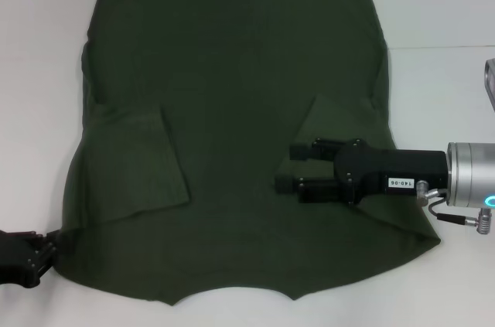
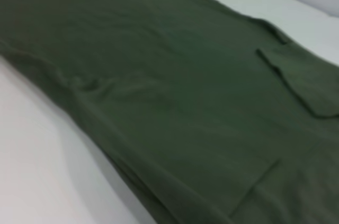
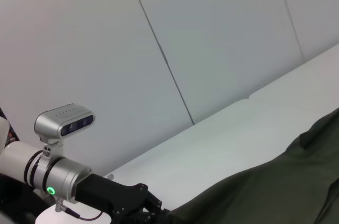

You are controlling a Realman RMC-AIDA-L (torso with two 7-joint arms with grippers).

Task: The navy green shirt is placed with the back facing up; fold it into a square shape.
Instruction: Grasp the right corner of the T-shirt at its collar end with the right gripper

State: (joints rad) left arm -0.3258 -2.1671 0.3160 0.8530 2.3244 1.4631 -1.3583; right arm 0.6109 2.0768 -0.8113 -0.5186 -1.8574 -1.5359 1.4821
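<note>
The navy green shirt [image 1: 232, 110] lies flat on the white table [image 1: 39, 72], plain side up, with both sleeves folded inward onto the body. My right gripper [image 1: 288, 167] hovers over the shirt's right half beside the folded right sleeve [image 1: 332, 122], with its two black fingers apart and nothing between them. My left gripper [image 1: 35, 256] sits at the near left corner of the shirt, right against the cloth edge. The left wrist view shows the shirt [image 2: 175, 91] spread out with one folded sleeve [image 2: 302, 86]. The right wrist view shows the shirt's edge [image 3: 275, 187] and the left arm [image 3: 79, 187].
The folded left sleeve [image 1: 139, 161] lies on the shirt's left half. Bare white table shows on the left and on the right [image 1: 441, 95]. A table seam [image 1: 433, 46] runs at the right. Pale wall panels [image 3: 212, 33] stand behind the table.
</note>
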